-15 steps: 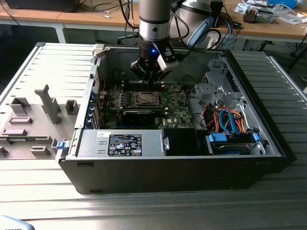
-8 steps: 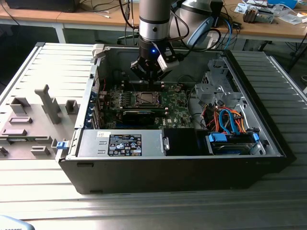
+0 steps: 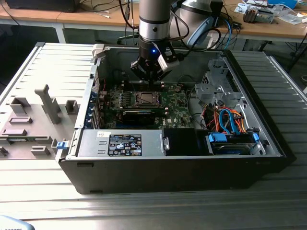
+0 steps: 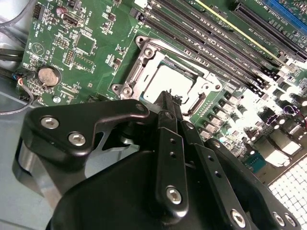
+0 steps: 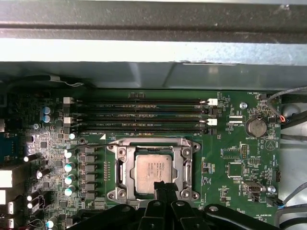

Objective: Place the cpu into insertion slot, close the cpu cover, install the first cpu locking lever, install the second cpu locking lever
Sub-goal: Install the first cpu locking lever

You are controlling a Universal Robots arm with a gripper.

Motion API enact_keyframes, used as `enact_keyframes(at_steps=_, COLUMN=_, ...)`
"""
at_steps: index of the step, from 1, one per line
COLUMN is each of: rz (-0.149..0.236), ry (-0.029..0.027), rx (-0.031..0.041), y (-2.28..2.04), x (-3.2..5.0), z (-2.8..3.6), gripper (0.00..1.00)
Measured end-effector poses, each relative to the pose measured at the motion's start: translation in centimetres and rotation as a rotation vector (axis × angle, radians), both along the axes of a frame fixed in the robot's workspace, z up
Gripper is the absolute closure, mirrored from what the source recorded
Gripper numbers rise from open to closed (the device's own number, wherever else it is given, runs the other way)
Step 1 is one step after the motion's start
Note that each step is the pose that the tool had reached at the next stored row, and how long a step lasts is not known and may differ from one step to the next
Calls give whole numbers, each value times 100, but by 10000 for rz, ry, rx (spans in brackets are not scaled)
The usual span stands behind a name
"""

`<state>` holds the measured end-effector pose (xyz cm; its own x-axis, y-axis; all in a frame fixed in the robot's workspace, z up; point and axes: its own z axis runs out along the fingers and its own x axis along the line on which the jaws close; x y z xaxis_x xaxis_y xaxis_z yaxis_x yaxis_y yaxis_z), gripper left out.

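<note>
One cpu (image 5: 153, 173) lies seated in the one insertion slot (image 5: 120, 165) on the green motherboard (image 5: 225, 167), the one cpu cover (image 5: 181, 163) framing it; near it run four long memory slots (image 5: 144, 115); the single gripper (image 4: 168, 103) hangs just over the socket's edge, fingers pinched together, clasping nothing.

Arm you see: grey cylindrical metal robot arm (image 3: 154, 19), blue light.
Your gripper: matte black linked metal gripper (image 4: 169, 103), silver screws.
</note>
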<state>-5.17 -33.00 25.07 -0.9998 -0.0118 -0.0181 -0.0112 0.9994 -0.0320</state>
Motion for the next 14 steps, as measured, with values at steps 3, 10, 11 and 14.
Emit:
enact_keyframes(at_steps=3, rz=60, ry=0, rx=0, y=0, x=0, z=0, gripper=89)
enact_keyframes(at_steps=10, rz=161, ry=0, rx=1, y=0, x=0, z=0, gripper=89)
enact_keyframes(at_steps=11, rz=181, ry=0, rx=0, y=0, x=0, z=0, gripper=89)
enact_keyframes(at_steps=14, rz=226, ry=-1, rx=0, y=0, x=0, z=0, gripper=89)
